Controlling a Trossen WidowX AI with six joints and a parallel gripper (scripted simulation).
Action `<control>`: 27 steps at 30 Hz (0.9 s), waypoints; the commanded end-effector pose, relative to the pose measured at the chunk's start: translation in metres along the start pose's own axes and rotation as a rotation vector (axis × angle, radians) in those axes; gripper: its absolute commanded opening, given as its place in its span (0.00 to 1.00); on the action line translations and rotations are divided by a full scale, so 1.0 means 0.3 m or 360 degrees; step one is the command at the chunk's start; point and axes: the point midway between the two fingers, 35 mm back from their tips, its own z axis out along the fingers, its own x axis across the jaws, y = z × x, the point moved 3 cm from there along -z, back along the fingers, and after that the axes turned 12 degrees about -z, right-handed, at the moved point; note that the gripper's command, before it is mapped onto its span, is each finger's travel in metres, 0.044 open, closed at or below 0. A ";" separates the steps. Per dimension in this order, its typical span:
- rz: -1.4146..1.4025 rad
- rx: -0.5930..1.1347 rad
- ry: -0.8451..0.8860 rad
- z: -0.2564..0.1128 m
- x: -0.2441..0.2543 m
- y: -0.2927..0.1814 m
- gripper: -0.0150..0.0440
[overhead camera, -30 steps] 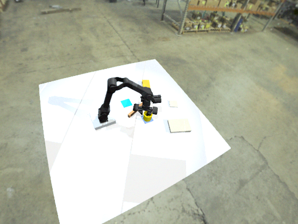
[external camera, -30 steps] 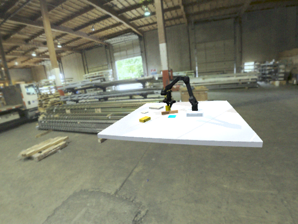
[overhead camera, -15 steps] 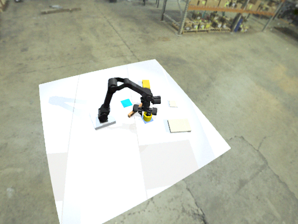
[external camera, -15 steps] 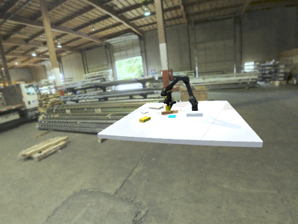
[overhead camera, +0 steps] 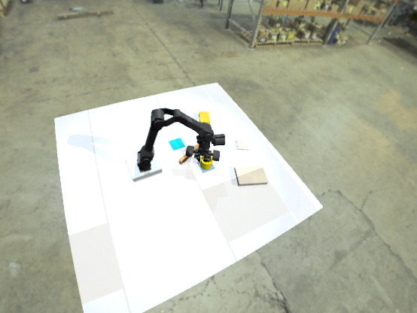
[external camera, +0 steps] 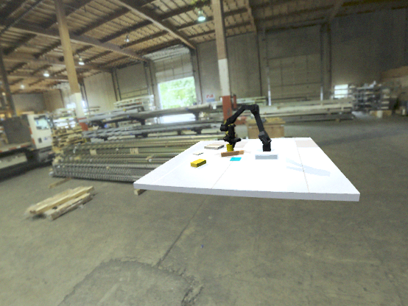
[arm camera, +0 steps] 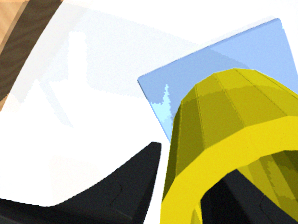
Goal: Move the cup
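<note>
The yellow cup (overhead camera: pixel 206 164) (external camera: pixel 230 148) (arm camera: pixel 220 115) stands upright on the blue pad (overhead camera: pixel 205 171) (arm camera: pixel 175 75). My gripper (overhead camera: pixel 204 156) (external camera: pixel 231 143) (arm camera: pixel 182 155) points down at the cup, with one finger outside the cup wall and the other inside its mouth. The fingers are fairly near each other, but a narrow gap shows between the outer finger and the wall, so it is open around the wall. The cyan pad (overhead camera: pixel 176 144) (external camera: pixel 236 159) lies bare, nearer the arm's base side. No marbles can be seen; the cup's inside is mostly hidden.
A wooden bar (overhead camera: pixel 184 159) (external camera: pixel 232 153) (arm camera: pixel 25 50) lies between the two pads. A yellow block (overhead camera: pixel 204 116) (external camera: pixel 198 162) lies beyond the cyan pad. A tan slab (overhead camera: pixel 251 176) (external camera: pixel 213 146) and a small pale tile (overhead camera: pixel 242 144) (external camera: pixel 198 153) lie on the cup's far side from the base.
</note>
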 end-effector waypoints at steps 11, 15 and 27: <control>0.0000 0.0000 0.0000 -0.002 0.000 0.000 0.25; -0.0001 -0.0001 0.0000 -0.027 -0.003 0.000 0.25; -0.0009 -0.0004 0.0005 -0.164 -0.006 -0.001 0.25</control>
